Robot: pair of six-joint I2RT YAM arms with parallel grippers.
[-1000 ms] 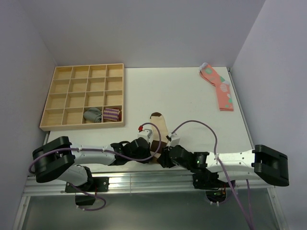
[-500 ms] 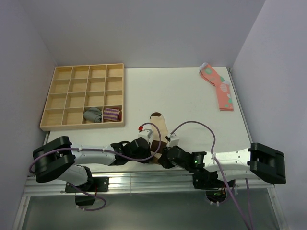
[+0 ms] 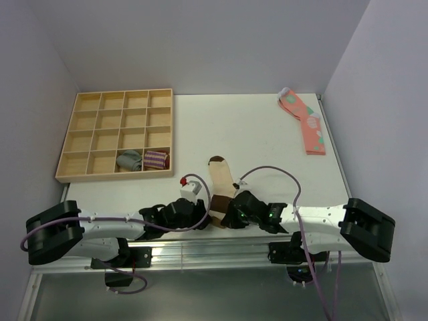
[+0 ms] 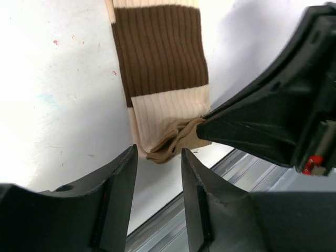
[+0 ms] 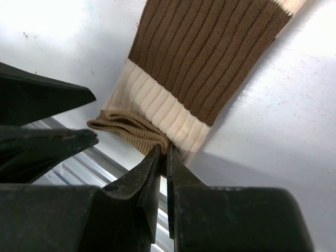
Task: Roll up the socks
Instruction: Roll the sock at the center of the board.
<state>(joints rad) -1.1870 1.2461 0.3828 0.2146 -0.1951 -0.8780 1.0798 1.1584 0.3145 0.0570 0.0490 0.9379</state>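
Observation:
The beige socks (image 3: 222, 182) with dark brown bands lie stacked near the table's front edge, toe pointing away. In the right wrist view my right gripper (image 5: 164, 152) is shut on the tan cuff end (image 5: 126, 127) of the socks (image 5: 210, 58). In the left wrist view my left gripper (image 4: 158, 153) is open, its fingers just short of the bunched cuff (image 4: 170, 143), not touching it. From above, the left gripper (image 3: 204, 212) and the right gripper (image 3: 227, 215) face each other at the cuff.
A wooden compartment tray (image 3: 73, 134) at the back left holds a grey rolled sock (image 3: 130, 160) and a purple-striped rolled sock (image 3: 155, 160). Pink socks with green spots (image 3: 305, 123) lie at the back right. The metal table edge (image 3: 200, 251) is right below the cuff.
The left arm has risen a little, its gripper now off the cuff and open. The right gripper has closed on the cuff end.

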